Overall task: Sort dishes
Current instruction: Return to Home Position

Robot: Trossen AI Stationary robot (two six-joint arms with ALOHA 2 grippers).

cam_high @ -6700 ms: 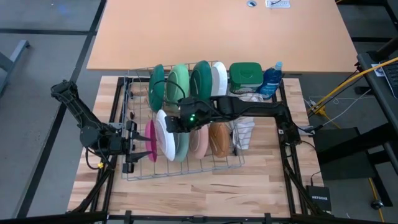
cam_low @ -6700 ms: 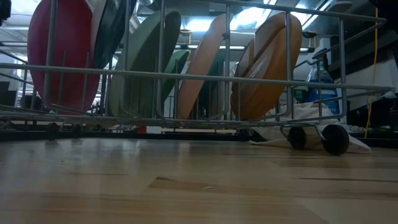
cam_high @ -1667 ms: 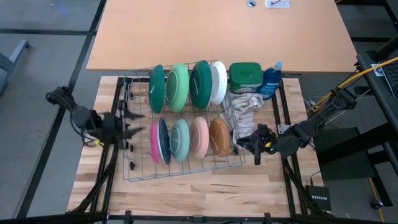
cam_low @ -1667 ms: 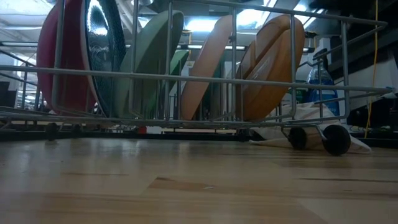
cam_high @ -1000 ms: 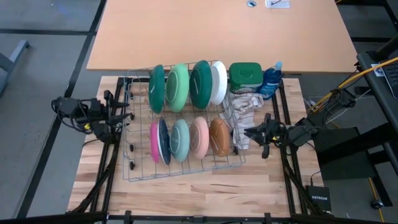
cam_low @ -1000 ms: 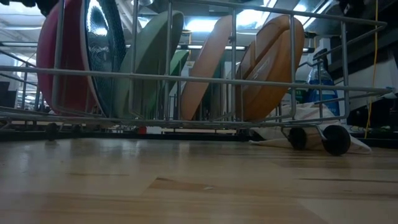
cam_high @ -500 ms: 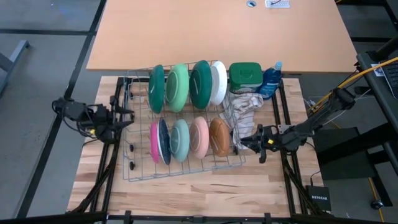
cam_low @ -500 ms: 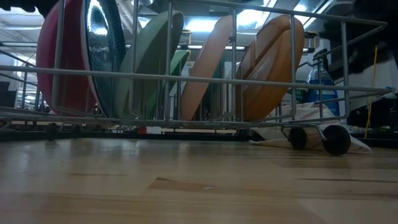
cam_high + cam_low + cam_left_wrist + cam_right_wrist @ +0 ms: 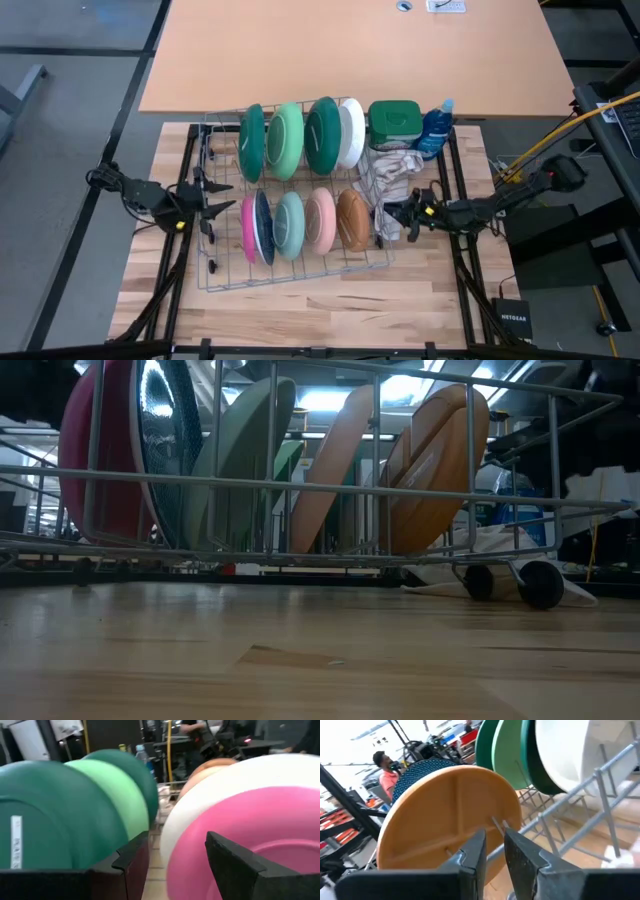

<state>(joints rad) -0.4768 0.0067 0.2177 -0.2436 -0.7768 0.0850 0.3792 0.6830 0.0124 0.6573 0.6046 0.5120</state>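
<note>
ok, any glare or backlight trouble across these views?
Low view: bright ceiling lights shine through the dish rack from behind, and the navy plate carries specular glints. Right wrist view: the room above the brown plate is blown out white. High view: even light on the table, no glare. Left wrist view: no glare on the pink plate.

From above I get bright, even overhead light on the pale wooden desk (image 9: 300, 310); the grey wire dish rack (image 9: 225, 275) throws only faint shadows. At desk level, ceiling lights (image 9: 330, 400) glare behind the rack and the desk gleams. Past the right gripper (image 9: 495, 834) the room burns out white; ahead of the left gripper (image 9: 175, 840), the round pink plate (image 9: 260, 830) is softly lit.
</note>
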